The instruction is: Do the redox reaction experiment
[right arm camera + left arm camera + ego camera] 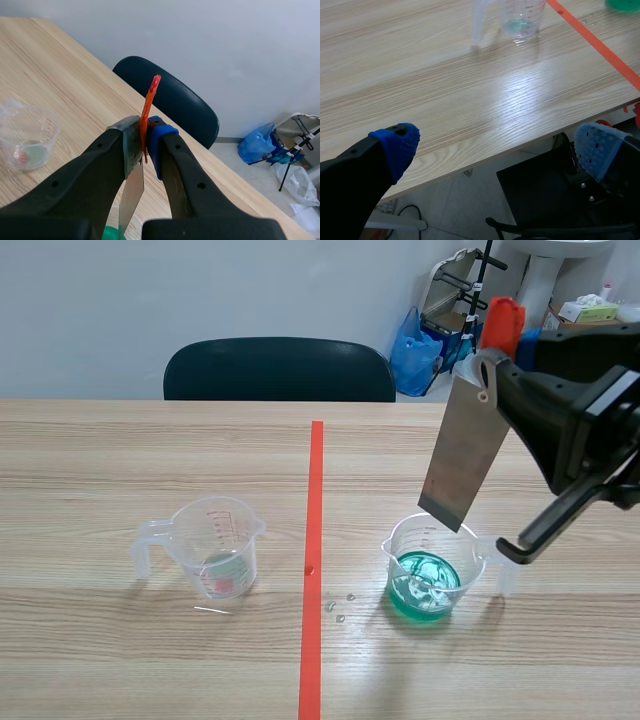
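Observation:
A grey metal sheet [465, 455] with an orange-red handle [502, 322] hangs tilted, its lower edge just over the rim of a clear beaker of green liquid [432, 567]. My right gripper [492, 368] is shut on the sheet's top end. In the right wrist view the sheet [131, 195] and its handle [150, 100] are pinched between the right gripper [145, 132] pads. A second clear beaker [210, 545], holding only a thin trace of liquid, stands left of the tape line. My left gripper [500, 145] is open, well above the table's near edge, far back from that beaker [520, 17].
An orange-red tape line [313, 560] splits the wooden table [120, 460]. A few water drops [340, 605] lie beside the green beaker. A dark chair [280, 370] stands behind the far edge, with bags and clutter at the back right.

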Controlling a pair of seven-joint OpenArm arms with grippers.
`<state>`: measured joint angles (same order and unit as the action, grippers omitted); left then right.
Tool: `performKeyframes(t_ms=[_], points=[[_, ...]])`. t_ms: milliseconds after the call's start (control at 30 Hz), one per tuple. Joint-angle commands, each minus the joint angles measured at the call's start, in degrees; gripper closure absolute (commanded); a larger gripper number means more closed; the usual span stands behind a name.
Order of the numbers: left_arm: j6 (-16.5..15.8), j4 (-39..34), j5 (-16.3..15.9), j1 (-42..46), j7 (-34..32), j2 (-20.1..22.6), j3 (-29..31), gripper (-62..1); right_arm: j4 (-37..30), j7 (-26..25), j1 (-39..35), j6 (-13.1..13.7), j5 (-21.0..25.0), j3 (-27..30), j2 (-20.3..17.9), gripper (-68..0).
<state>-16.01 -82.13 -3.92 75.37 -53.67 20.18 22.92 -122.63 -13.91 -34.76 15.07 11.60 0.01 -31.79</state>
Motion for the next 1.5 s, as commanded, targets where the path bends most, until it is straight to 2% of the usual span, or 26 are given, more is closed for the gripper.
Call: performKeyframes(t_ms=[0, 300, 1467], points=[[0.3, -0.7, -0.3, 0.1, -0.9, -0.3, 0.3, -62.3, -1.1, -0.7, 0.2, -0.4, 0.8, 0.9, -0.4, -1.3], [0.3, -0.7, -0.3, 0.1, -0.9, -0.3, 0.3, -62.3, -1.7, 0.9, 0.1, -0.4, 2.1, 1.9, -0.4, -1.3], [0.3, -0.7, -0.3, 0.1, -0.9, -0.3, 0.3, -62.3, -1.7, 0.9, 0.2, -0.4, 2.1, 1.9, -0.4, -1.3]])
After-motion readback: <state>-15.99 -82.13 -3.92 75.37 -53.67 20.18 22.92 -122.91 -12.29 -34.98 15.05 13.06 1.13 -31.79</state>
